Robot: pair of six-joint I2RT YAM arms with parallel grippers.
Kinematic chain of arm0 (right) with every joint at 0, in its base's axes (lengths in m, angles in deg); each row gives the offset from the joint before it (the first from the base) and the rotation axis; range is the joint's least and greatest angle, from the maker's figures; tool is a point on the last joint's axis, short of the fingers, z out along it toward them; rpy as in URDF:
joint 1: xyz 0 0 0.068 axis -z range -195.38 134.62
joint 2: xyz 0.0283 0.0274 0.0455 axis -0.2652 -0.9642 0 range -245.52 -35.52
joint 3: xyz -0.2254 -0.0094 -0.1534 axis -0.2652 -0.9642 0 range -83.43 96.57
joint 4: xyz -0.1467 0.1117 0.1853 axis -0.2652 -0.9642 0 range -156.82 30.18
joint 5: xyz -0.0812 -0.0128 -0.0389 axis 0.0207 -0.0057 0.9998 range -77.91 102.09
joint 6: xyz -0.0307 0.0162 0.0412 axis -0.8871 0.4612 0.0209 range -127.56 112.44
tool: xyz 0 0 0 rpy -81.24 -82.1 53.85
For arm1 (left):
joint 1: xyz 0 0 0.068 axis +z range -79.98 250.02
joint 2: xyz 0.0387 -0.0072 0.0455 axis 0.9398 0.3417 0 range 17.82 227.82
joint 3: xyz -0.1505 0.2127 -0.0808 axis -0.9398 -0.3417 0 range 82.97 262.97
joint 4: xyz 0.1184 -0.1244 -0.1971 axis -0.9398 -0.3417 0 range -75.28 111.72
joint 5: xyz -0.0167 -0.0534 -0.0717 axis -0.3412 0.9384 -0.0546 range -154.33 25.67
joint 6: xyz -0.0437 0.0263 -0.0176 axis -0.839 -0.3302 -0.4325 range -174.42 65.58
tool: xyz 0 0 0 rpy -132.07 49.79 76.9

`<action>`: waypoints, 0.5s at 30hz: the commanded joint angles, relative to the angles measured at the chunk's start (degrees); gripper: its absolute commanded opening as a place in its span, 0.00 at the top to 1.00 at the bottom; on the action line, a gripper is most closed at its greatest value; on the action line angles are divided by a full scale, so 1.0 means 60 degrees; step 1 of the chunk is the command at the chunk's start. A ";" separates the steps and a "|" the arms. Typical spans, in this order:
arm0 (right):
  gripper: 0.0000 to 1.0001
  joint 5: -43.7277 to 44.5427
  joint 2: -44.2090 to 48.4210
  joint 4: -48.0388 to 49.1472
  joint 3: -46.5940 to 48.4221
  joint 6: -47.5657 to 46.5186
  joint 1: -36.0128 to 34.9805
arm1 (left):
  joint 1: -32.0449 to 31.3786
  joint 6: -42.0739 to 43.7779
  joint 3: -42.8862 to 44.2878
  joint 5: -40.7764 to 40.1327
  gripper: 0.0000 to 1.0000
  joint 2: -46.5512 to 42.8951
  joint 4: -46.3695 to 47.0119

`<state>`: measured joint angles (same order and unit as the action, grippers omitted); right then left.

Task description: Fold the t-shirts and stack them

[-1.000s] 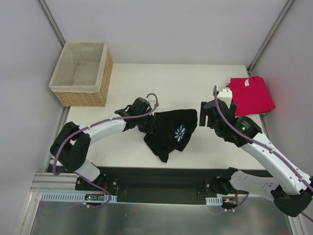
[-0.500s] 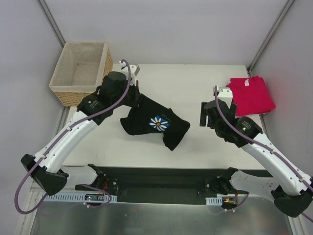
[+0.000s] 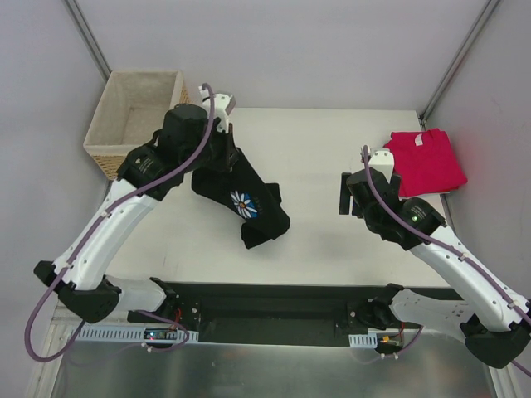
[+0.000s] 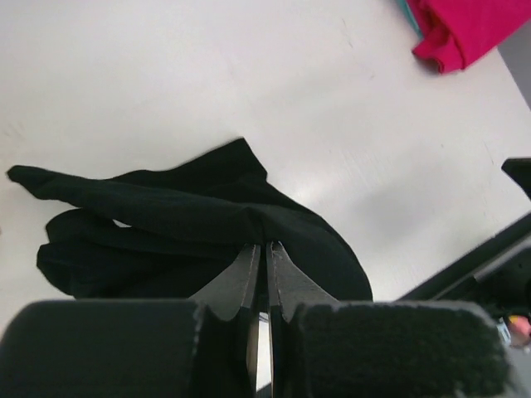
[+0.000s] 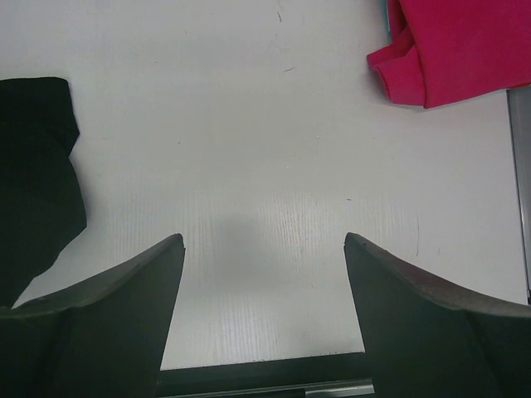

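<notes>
Black t-shirt [image 3: 249, 207] hangs bunched from L gripper [image 4: 265, 249], jaws pinched on it, just right of basket [image 3: 141, 166]. Long axis slants away from basket toward near edge. R gripper [image 5: 264, 249], wide & empty, sits farther right, prob. nearest the loose end. Red t-shirt [image 3: 425, 160] lies farthest from basket.

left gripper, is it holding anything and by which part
The left gripper is shut on the black t-shirt, pinching a bunched fold at its far end; the rest trails onto the table. The right gripper is open and holds nothing.
</notes>
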<state>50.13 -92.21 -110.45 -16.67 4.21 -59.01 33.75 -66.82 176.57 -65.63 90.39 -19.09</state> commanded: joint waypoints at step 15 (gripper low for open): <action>0.19 0.0588 0.0526 0.0118 0.0035 0.0118 0.0022 | -0.3796 -0.0906 0.3191 0.2676 1.00 0.5435 -0.0038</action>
<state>51.42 -90.92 -110.17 -16.67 4.41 -59.01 14.69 -71.35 186.84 -55.25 121.08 -20.93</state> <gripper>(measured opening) 0.808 0.009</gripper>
